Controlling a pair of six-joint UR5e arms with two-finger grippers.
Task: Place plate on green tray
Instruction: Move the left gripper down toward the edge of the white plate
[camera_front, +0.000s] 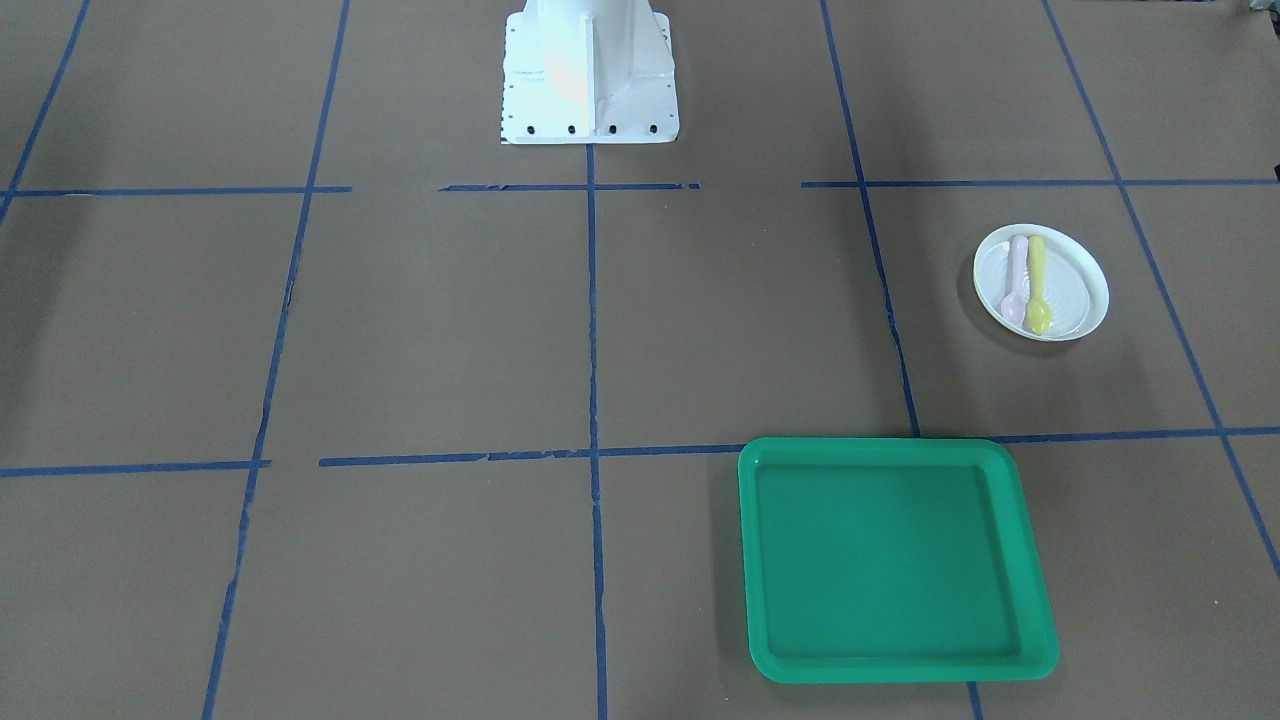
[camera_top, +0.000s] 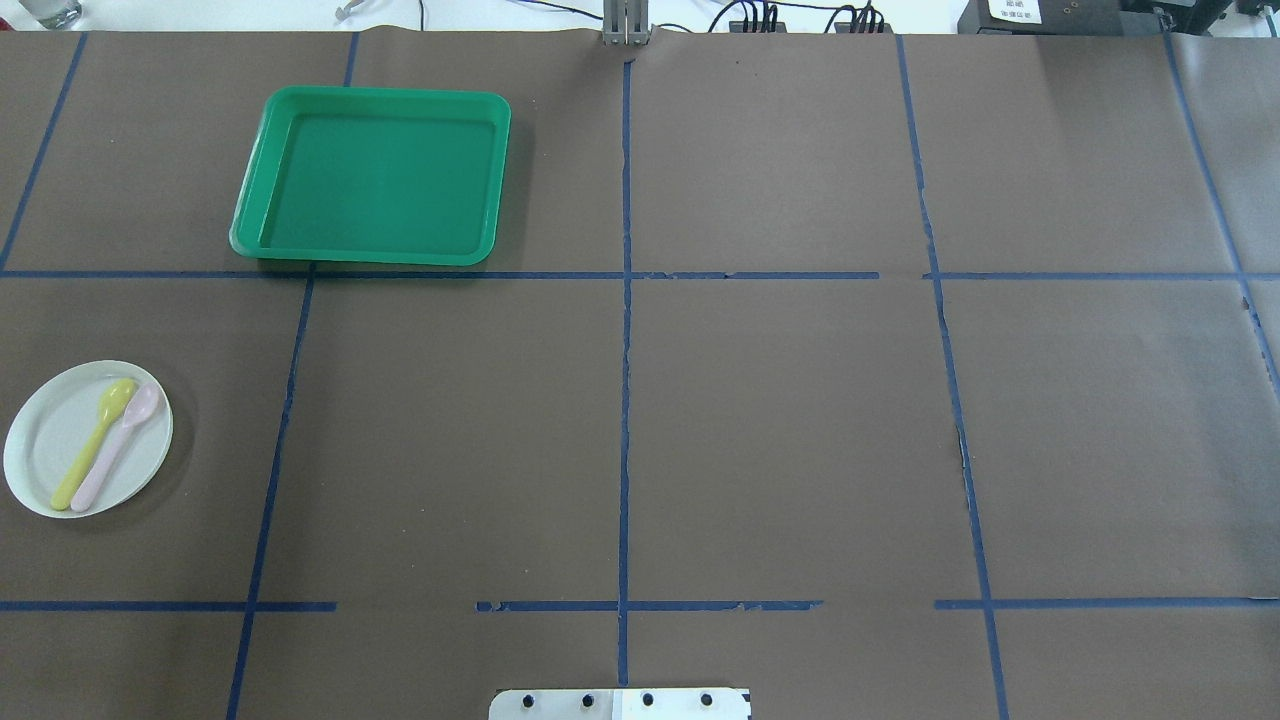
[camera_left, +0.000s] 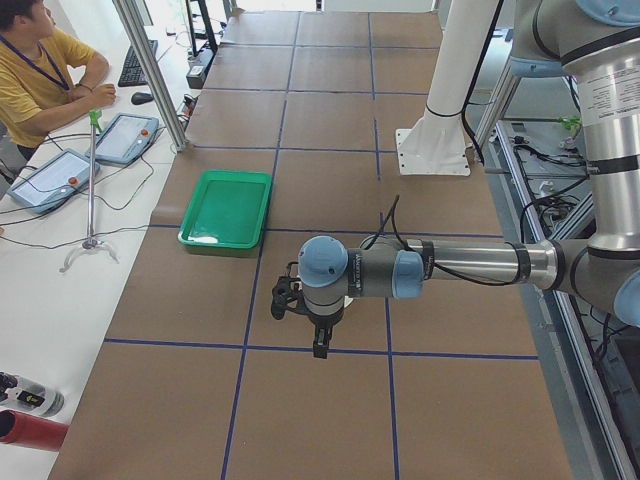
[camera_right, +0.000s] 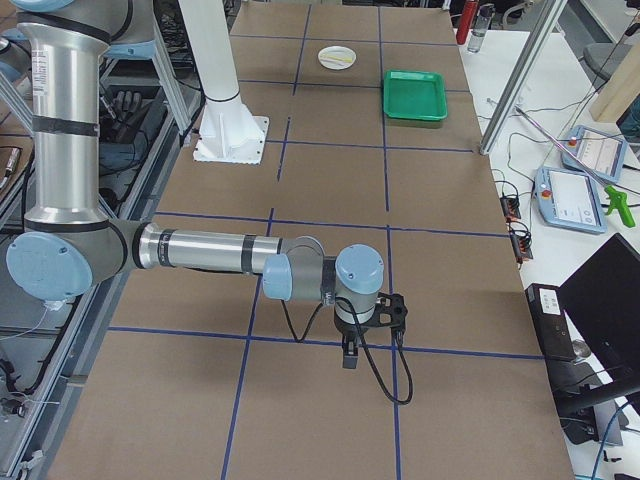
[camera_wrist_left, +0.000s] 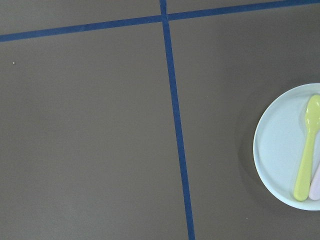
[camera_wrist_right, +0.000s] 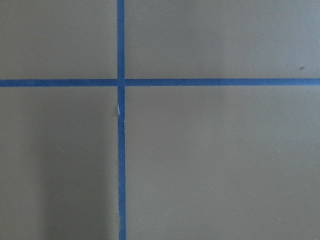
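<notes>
The small white plate (camera_top: 45, 450) lies on the brown table at the robot's left, with a yellow spoon (camera_top: 96, 440) and a pink spoon (camera_top: 118, 447) on it. It also shows in the front view (camera_front: 1075, 290) and at the right edge of the left wrist view (camera_wrist_left: 277, 150). The green tray (camera_top: 375, 175) lies empty farther forward, apart from the plate, and also shows in the front view (camera_front: 890, 560). My left gripper (camera_left: 320, 345) hangs above the table near the plate. My right gripper (camera_right: 348, 358) hangs far off on the other side. I cannot tell whether either is open or shut.
Blue tape lines grid the table. The robot's white base (camera_front: 588, 75) stands at the table's edge. An operator (camera_left: 40, 75) sits at the far side, with tablets (camera_left: 125, 135) and a stand (camera_left: 92, 190) beyond the tray.
</notes>
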